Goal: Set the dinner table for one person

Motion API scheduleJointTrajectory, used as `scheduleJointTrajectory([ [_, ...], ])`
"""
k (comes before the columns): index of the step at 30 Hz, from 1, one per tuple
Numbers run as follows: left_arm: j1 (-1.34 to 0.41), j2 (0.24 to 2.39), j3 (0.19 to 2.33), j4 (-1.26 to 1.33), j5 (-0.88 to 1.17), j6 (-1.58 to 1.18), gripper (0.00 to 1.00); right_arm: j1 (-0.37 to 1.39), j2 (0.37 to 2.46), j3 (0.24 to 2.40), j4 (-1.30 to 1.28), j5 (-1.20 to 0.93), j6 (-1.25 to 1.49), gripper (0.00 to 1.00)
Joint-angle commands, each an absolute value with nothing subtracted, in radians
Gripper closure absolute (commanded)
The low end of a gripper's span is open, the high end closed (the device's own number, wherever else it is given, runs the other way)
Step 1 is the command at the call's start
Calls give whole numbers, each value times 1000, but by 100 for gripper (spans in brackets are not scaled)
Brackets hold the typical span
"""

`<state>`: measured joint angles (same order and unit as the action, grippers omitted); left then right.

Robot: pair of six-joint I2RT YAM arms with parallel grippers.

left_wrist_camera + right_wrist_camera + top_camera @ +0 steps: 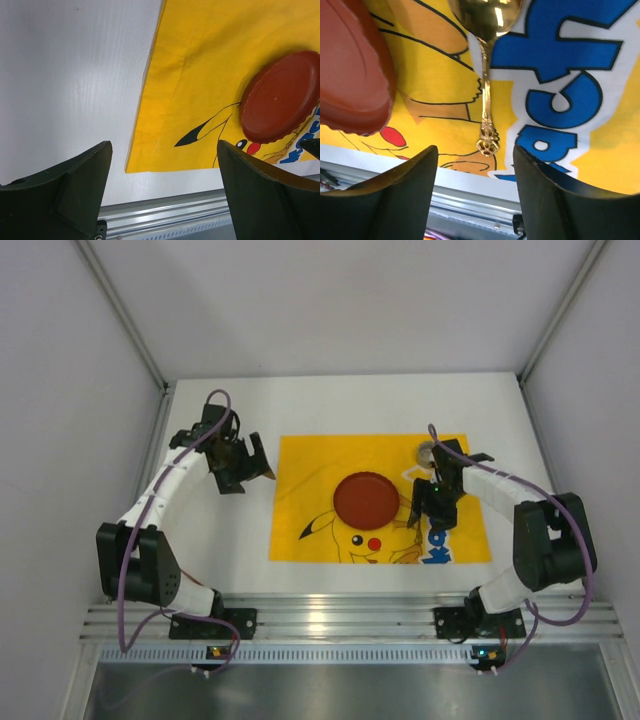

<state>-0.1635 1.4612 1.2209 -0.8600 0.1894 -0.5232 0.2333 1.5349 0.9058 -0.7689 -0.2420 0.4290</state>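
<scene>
Two open grippers, plate and spoon on the mat

White dinner table (400,405) fills the workspace, aluminium rail (340,615) along its near edge by the arm bases. Yellow mat (300,505) with cartoon print lies flat at the table's centre. Red plate (364,500) sits on the middle of the mat. Gold spoon (486,100) lies on the mat just right of the plate, bowl toward the far side, ornate handle end toward the rail.

Left gripper (258,468) hangs over bare tabletop just off the mat's left edge, jaws spread wide, nothing between them.

Right gripper (474,150) hangs over the right part of the mat, jaws parted wide, nothing clamped. Spoon handle end shows in the gap between the fingertips. Cannot tell if the fingers touch the spoon.
</scene>
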Motion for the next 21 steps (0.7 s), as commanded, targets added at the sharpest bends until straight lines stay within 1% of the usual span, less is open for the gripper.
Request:
scheduleJointTrajectory([
  [1, -153, 1424, 1206, -844, 192, -511, 10, 222, 1514, 951, -840, -167, 405, 36],
  [5, -147, 1420, 1213, -865, 154, -525, 10, 222, 1479, 988, -888, -121, 410, 34],
  [8, -124, 1404, 1204, -920, 22, -572, 10, 222, 1445, 1017, -913, -117, 411, 32],
  [9, -100, 1399, 1198, -942, -67, -609, 9, 224, 1436, 1025, -919, -117, 411, 32],
  [11, -69, 1381, 1167, -974, -150, -649, 8, 222, 1418, 1037, -926, -123, 417, 31],
  [12, -22, 1373, 1149, -986, -172, -675, 6, 222, 1401, 1035, -930, -126, 420, 30],
  [13, -8, 1362, 1105, -989, -201, -687, 2, 222, 1393, 1034, -930, -124, 423, 30],
  [15, 125, 1330, 1028, -979, -192, -706, 2, 222, 1370, 1022, -930, -126, 423, 29],
  [17, 210, 1312, 980, -991, -180, -736, 2, 224, 1362, 1002, -928, -130, 420, 29],
  [18, 306, 1305, 927, -980, -155, -745, 2, 224, 1352, 996, -927, -136, 417, 29],
  [21, 444, 1256, 849, -959, -132, -765, 2, 222, 1341, 974, -923, -152, 408, 29],
])
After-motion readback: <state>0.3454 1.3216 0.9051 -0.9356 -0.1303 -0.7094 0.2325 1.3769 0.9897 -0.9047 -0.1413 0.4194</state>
